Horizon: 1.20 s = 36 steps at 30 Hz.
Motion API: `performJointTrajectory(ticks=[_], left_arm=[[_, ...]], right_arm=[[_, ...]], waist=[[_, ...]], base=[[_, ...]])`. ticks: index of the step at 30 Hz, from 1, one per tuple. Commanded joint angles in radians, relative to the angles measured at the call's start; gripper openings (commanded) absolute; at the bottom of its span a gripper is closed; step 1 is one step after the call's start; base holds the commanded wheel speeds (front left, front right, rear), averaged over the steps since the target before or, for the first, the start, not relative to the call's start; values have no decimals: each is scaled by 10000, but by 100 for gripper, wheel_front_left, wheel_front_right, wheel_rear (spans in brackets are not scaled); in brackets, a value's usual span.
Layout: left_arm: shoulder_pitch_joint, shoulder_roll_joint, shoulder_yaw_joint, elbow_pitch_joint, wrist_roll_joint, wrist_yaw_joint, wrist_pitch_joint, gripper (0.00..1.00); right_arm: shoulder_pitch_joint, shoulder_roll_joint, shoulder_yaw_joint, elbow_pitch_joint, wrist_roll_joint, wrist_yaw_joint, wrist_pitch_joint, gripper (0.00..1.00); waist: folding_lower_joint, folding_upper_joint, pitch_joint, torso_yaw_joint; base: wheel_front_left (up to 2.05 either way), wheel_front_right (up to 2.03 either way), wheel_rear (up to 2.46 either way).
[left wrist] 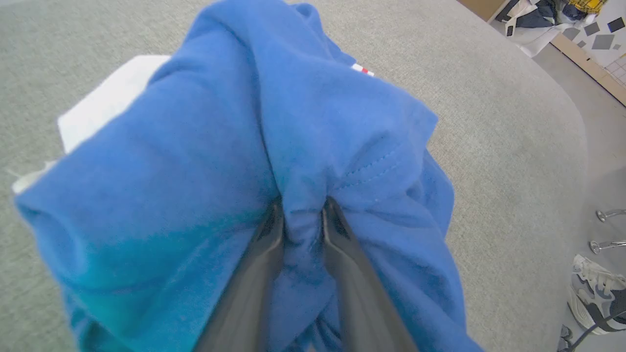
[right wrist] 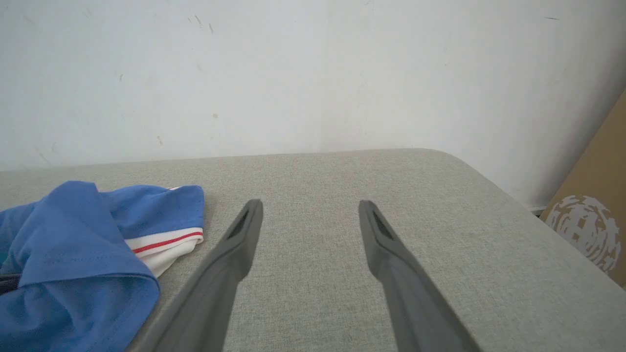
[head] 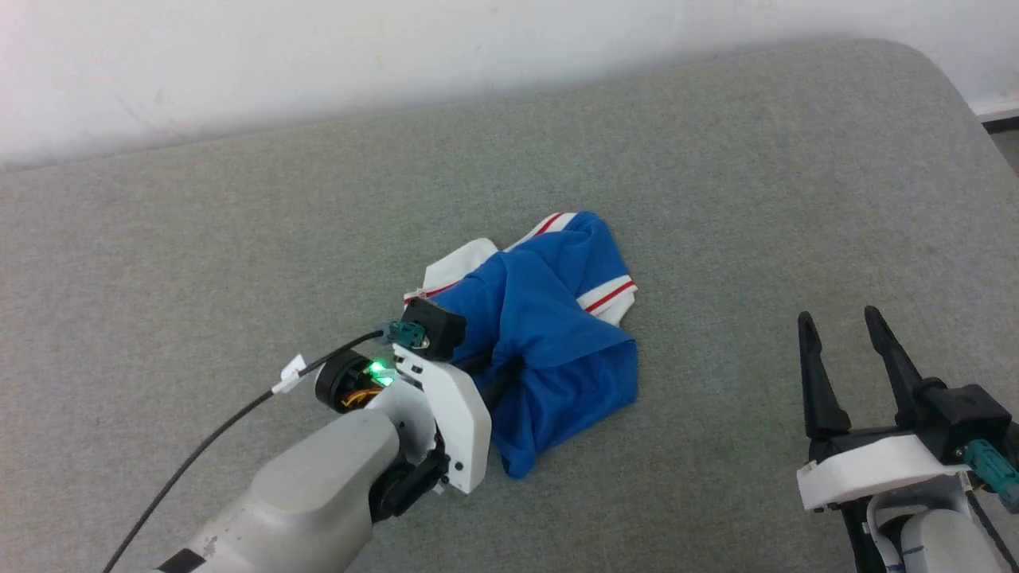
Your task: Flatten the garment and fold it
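Left wrist view: the left gripper (left wrist: 303,204) has its two dark fingers (left wrist: 259,274) drawn close together and clamped on a bunched fold of the garment (left wrist: 293,122); blue cloth wells up between and around them, and the tips are sunk in it
Head view, left arm: the gripper reaches into the near left side of the heap, its fingers mostly buried under cloth, with a black cable (head: 223,422) trailing off the wrist
Right gripper (head: 838,316): fingers spread wide and empty, hovering over bare fabric well to the right of the garment and touching none of it
Garment position: a crumpled heap near the middle of the surface (head: 716,159), well apart from every edge
Edges: the far edge runs along a white wall (head: 398,48); the far right corner is rounded
Open room: a broad bare stretch lies on all sides of the heap, including the gap between it and the right gripper
Garment material: soft royal-blue jersey with a stitched hem, white sleeve panels and red-and-white striped trim on the far and right folds
Surface material: grey woven upholstery, flat and even
Gripper shape: long, matt, dark fingers tapering to narrow tips
Beyond the surface: a shoe (left wrist: 592,288) on the floor; brown cardboard (right wrist: 596,205) against the wall
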Motion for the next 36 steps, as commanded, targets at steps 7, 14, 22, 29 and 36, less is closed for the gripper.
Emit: performJointTrajectory(ticks=[7,14,22,29,36], left_arm=[[453,15,230,-108,10,228,-902,100],[1173,1016,1367,-1587,-196,1191,-2293,100],[3533,1643,4206,-3638,378,2587,-2685,100],[6414,354,7642,-5196,2520,2266,-2689,100],[7964,-717,8683,-5142,5192,783,-2690,100]], right_arm=[[180,9,-127,101,-267,-9,85,100],[603,9,-109,67,-291,-9,286,100],[985,9,54,-16,-233,-9,336,100],[1168,9,213,49,-103,-9,303,100],[1276,9,341,322,109,-9,197,100]], waist=[[-1,0,-1172,957],[-1,0,-2052,1706],[-1,0,-2450,2298],[-1,0,-2490,2449],[-1,0,-2428,2484]], base=[[0,0,0],[0,0,0],[0,0,0],[0,0,0],[0,0,0]])
